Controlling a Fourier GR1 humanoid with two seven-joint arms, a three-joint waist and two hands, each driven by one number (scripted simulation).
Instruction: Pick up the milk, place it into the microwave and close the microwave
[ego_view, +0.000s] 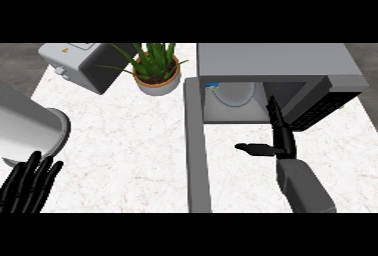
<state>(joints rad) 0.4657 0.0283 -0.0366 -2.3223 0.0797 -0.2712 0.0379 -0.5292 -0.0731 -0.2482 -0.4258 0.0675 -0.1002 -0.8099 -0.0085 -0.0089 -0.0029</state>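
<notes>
The grey microwave (273, 60) stands at the back right. Its door (197, 160) is swung wide open and reaches toward me along the counter. Inside the cavity, at the left, sits the milk (218, 91), mostly blue in the part that shows. My right hand (282, 140) is just in front of the cavity's right side, apart from the milk. It is open and holds nothing, fingers straight toward the microwave and thumb out to the left. My left hand (29, 184) rests open at the lower left edge, fingers up.
A white toaster (77, 64) and a potted plant (156, 72) stand at the back. A large grey pot (29, 131) sits at the left edge, just above my left hand. White counter (133, 150) lies between the pot and the door.
</notes>
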